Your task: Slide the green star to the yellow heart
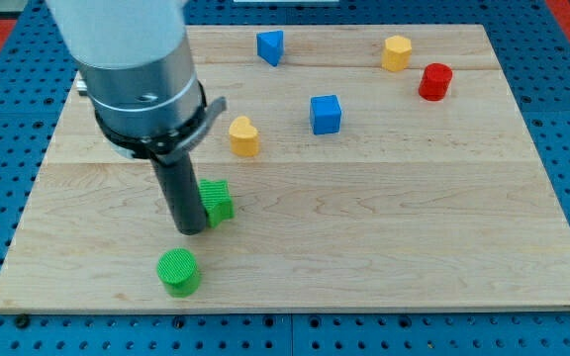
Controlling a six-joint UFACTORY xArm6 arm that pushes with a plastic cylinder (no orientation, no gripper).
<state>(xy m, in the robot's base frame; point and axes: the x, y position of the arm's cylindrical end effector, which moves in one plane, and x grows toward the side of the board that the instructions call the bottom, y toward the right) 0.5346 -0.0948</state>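
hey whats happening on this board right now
A robot arm with a dark rod is working on the green star. My tip sits right against the star's left side in the view, near the board's lower left. The yellow heart, the target, lies a little up and to the right of the star, apart from it, so the slide is not yet done. A green cylinder rests just below my tip.
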